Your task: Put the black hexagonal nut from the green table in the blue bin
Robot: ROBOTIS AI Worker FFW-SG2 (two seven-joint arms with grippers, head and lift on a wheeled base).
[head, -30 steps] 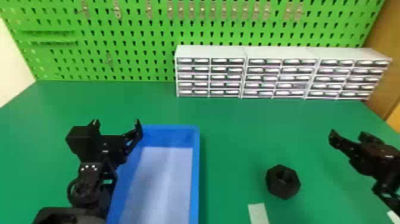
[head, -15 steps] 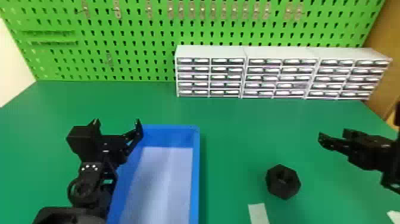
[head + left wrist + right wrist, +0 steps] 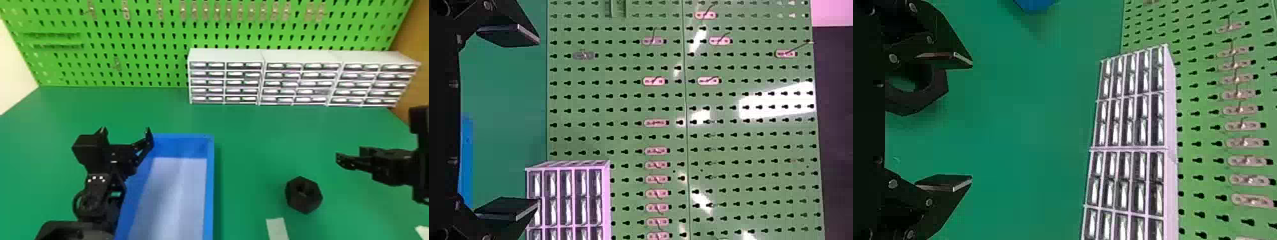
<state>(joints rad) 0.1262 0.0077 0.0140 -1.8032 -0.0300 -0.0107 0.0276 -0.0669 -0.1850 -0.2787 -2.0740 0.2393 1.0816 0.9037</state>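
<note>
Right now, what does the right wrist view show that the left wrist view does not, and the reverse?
Right wrist view only: the black hexagonal nut, partly hidden by the open black right hand.

Left wrist view only: the open black left hand and a dark area beyond the green perforated pegboard.

Both: that pegboard, the green table, white drawer cabinets and part of the blue bin.
</note>
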